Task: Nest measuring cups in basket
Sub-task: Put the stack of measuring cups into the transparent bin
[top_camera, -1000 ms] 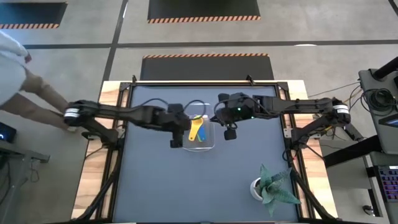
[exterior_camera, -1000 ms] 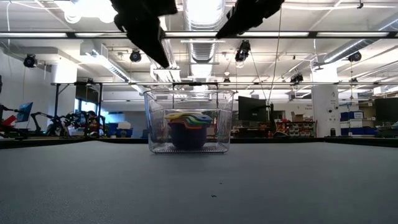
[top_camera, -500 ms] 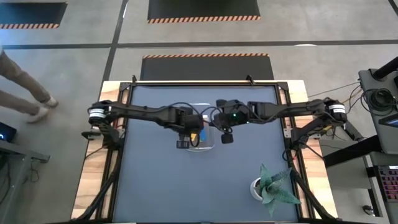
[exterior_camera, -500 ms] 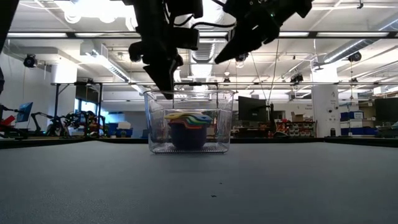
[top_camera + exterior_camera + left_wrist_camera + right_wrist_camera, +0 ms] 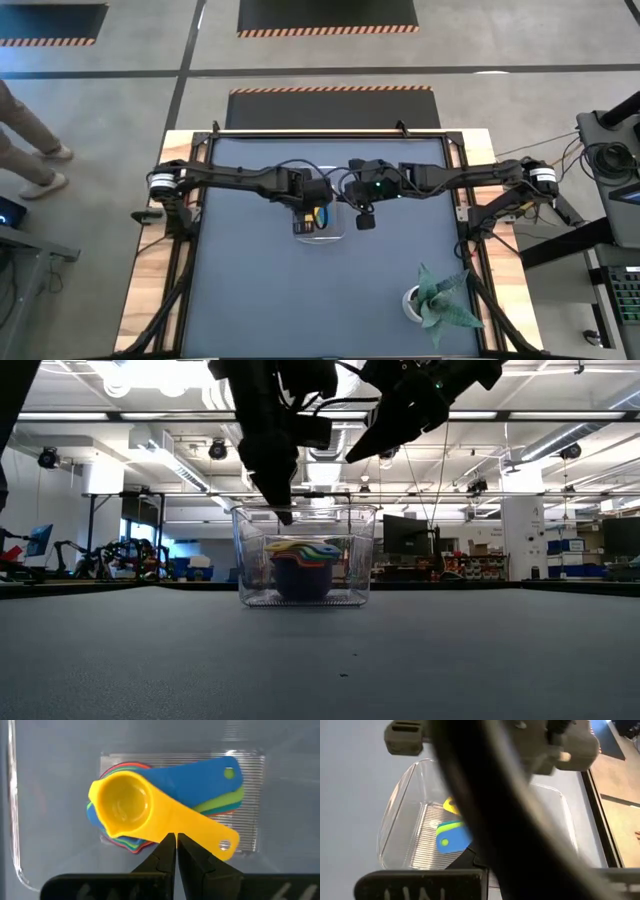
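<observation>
The clear basket [image 5: 326,228] stands on the dark mat at mid-table, also in the low view [image 5: 250,560]. Inside it the measuring cups [image 5: 125,805] lie nested on the floor of the basket, the yellow cup on top with blue and green handles fanned out under it. My left gripper [image 5: 285,516] is shut and points steeply down at the basket's rim, its tips [image 5: 176,838] above the yellow handle and clear of the stack. My right gripper [image 5: 350,458] is shut and hangs slanted above the basket's right side, holding nothing.
A white pot with a green plant [image 5: 434,297] stands near the table's near right corner. Black rails frame the mat. A person's legs [image 5: 25,140] show on the floor to the left of the table. Bare mat lies in front of the basket.
My left gripper has gone toward the table's right and down, tipping more steeply, until its shut tips stand at the basket's rim over the cups. My right gripper has sunk a little and then kept still. The cups and the basket have not moved.
</observation>
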`<action>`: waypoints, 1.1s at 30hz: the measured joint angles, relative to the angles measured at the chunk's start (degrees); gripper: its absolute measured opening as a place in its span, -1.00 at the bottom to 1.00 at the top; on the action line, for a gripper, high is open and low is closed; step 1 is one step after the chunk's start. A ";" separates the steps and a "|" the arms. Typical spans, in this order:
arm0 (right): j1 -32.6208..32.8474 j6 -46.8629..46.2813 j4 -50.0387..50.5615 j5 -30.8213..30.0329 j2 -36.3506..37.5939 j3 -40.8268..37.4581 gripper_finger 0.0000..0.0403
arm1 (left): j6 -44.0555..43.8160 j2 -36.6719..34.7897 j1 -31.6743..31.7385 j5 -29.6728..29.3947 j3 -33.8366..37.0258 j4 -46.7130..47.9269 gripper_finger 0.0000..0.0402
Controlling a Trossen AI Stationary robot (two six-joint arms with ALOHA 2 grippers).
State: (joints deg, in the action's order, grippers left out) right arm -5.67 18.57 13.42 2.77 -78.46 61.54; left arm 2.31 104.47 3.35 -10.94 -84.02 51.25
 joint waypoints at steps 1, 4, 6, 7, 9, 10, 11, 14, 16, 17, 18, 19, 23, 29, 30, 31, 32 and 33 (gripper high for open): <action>0.00 0.06 0.01 0.00 0.00 0.00 -0.96 | -0.65 0.60 0.21 0.00 -0.63 0.58 -1.00; 0.00 0.54 0.17 -0.02 -0.01 -0.02 -0.96 | -1.39 2.40 0.54 -0.02 -2.61 3.23 -1.00; 0.00 0.61 0.21 -0.02 -0.02 -0.04 -0.96 | -1.51 3.55 0.58 -0.02 -3.77 5.25 -1.00; 0.00 0.68 0.13 -0.02 -0.02 -0.04 -0.96 | -1.60 3.83 0.58 -0.02 -4.28 5.88 -1.00; 0.00 0.79 -0.13 -0.01 -0.02 -0.04 -0.96 | -1.69 3.95 0.58 -0.01 -4.56 5.98 -1.00; 0.00 0.86 -0.20 0.00 -0.02 -0.04 -0.96 | -1.69 3.95 0.58 -0.01 -4.54 6.11 -1.00; 0.00 0.93 -0.19 0.02 -0.02 -0.04 -0.96 | -1.82 3.96 0.61 -0.02 -4.46 6.27 -1.00; 0.00 1.05 -0.29 0.04 -0.02 -0.04 -0.96 | -2.30 4.04 0.62 -0.17 -4.11 6.83 -1.00; 0.02 1.14 -0.43 0.06 -0.02 -0.04 -0.96 | -2.41 4.04 0.62 -0.46 -3.93 6.92 -1.00; 0.02 1.14 -0.47 0.06 -0.02 -0.04 -0.96 | -2.41 4.04 0.62 -0.50 -3.83 6.95 -1.00; 0.01 1.14 -0.47 0.07 -0.02 -0.08 -0.96 | -2.41 4.04 0.62 -0.50 -3.75 6.93 -1.00; 0.02 1.14 -0.48 0.09 -0.02 -0.12 -0.96 | -2.41 4.05 0.62 -0.50 -3.68 6.90 -1.00; 0.02 1.15 -0.47 0.19 -0.02 -0.13 -0.96 | -2.49 4.08 0.62 -0.52 -3.53 6.81 -1.00; 0.02 1.14 -0.47 0.22 -0.02 -0.17 -0.96 | -2.89 4.08 0.62 -0.50 -3.08 5.79 -1.00; 0.02 1.14 -0.47 0.22 -0.02 -0.17 -0.96 | -2.89 4.08 0.62 -0.50 -3.00 5.78 -1.00; 0.02 1.14 -0.47 0.22 -0.02 -0.17 -0.96 | -2.89 4.08 0.62 -0.50 -2.95 5.81 -1.00; 0.02 1.14 -0.47 0.22 -0.04 -0.20 -0.96 | -2.87 4.08 0.62 -0.50 -2.94 5.76 -1.00; 0.02 1.14 -0.47 0.22 -0.04 -0.22 -0.96 | -2.89 4.10 0.62 -0.50 -2.94 5.76 -1.00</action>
State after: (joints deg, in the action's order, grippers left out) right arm -5.65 19.70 12.95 2.98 -78.50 61.32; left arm -0.58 108.57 3.97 -11.44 -86.96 57.01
